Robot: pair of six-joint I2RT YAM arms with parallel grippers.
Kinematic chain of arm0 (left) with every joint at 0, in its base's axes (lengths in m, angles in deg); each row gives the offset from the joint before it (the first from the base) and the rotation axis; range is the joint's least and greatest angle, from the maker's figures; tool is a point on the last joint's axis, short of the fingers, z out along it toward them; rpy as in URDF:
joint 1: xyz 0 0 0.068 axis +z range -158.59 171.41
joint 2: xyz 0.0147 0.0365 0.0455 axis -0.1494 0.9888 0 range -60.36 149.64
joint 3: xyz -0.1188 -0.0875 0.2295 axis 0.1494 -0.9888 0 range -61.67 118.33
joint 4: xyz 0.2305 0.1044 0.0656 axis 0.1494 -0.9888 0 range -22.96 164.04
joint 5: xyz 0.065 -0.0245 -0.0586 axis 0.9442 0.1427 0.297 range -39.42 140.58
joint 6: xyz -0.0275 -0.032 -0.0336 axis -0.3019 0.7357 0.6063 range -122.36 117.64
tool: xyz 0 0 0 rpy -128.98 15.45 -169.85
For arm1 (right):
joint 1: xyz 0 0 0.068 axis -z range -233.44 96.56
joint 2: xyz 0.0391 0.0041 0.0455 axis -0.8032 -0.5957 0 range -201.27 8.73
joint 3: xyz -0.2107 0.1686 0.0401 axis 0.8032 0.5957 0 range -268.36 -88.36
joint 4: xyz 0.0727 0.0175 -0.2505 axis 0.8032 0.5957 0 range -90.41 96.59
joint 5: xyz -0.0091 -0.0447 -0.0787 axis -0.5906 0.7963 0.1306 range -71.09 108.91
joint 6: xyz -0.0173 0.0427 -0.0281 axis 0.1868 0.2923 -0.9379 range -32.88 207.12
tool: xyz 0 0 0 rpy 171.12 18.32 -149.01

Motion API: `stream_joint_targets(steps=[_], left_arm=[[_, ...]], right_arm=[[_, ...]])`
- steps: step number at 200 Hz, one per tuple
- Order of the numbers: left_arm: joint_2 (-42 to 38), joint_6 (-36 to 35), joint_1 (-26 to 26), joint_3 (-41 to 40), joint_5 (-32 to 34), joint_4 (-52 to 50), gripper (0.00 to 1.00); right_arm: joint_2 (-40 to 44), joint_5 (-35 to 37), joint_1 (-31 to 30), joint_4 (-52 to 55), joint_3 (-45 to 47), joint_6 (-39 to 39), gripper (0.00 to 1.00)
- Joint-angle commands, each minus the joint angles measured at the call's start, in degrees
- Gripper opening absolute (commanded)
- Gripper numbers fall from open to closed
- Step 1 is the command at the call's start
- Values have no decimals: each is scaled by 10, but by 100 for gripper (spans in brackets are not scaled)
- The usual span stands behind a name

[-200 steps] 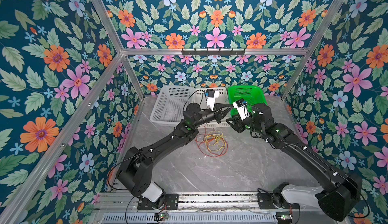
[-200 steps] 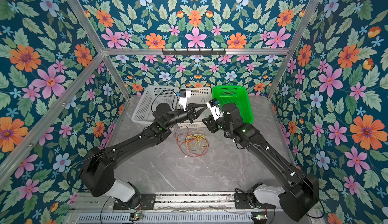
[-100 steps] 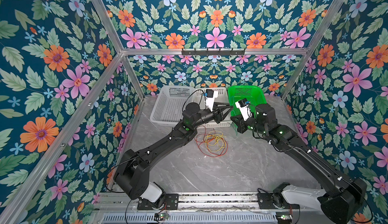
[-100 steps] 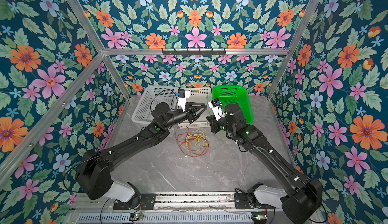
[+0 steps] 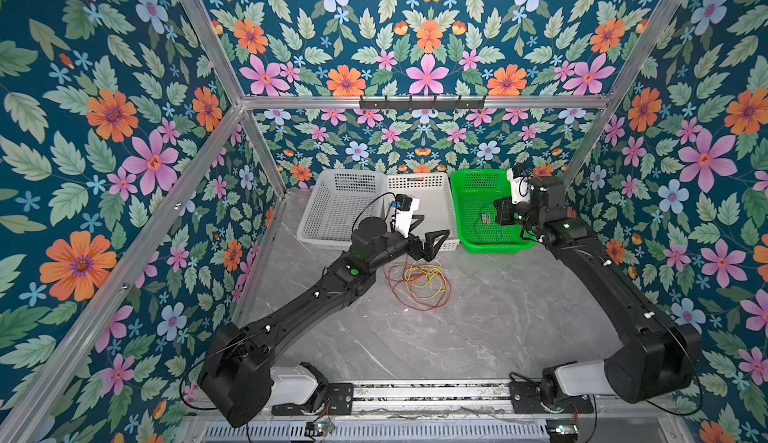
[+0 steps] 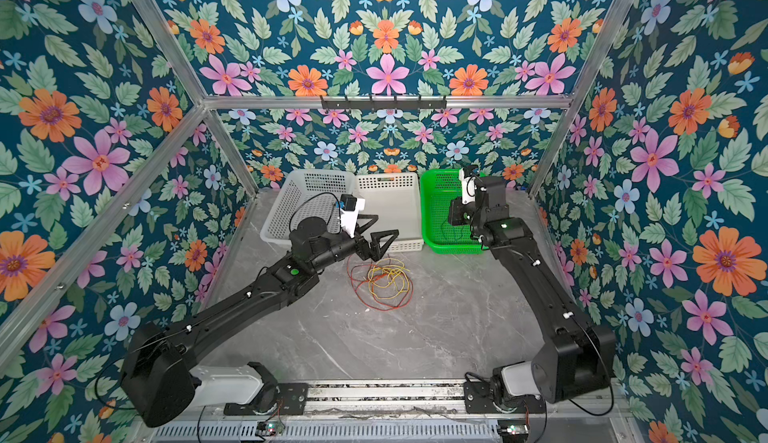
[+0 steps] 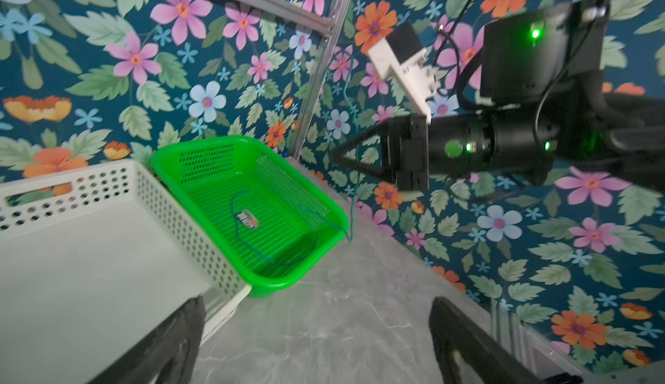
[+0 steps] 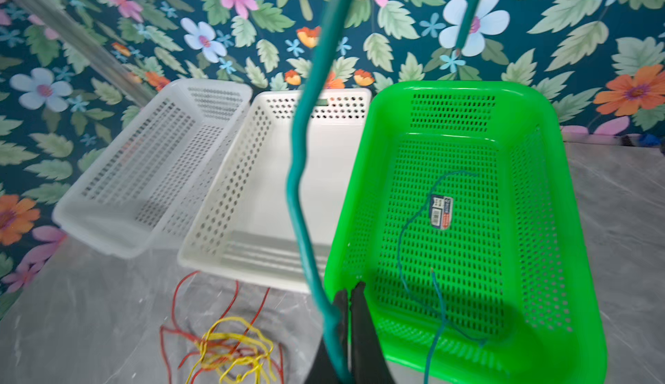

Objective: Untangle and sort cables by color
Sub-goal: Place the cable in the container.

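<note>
A tangle of red and yellow cables [image 5: 417, 283] [image 6: 384, 281] [image 8: 223, 346] lies on the grey tabletop in front of the baskets. My left gripper [image 5: 432, 241] [image 6: 380, 233] [image 7: 316, 342] hovers just behind the tangle, open and holding nothing. My right gripper [image 5: 500, 212] [image 6: 455, 214] [image 8: 351, 292] is above the green basket [image 5: 494, 247] [image 8: 449, 87], shut on a teal cable [image 8: 298, 169] [image 7: 354, 191]. The cable hangs from the fingertips over the basket's near rim. Part of a teal cable [image 8: 414, 220] [image 7: 252, 234] lies on the basket floor near a label.
Two white perforated baskets [image 5: 328, 212] [image 5: 440, 187] stand left of the green one along the back wall; the leftmost is tilted. Floral walls with aluminium posts close in three sides. The arm bases sit on a rail at the front edge.
My left gripper has opened and stays by the tangle. My right gripper has shut and swung away to the right, over the green basket, with the teal cable.
</note>
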Motion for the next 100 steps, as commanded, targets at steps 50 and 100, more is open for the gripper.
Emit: stream_joint_targets(steps=[50,100], left_arm=[[-69,-38,11,-71,89,-89,100],[-96,-41,23,-101,108,-122,100]], right_arm=[[-280,50,29,49,-225,-13,0],[-421,64,29,137,-363,1,0]])
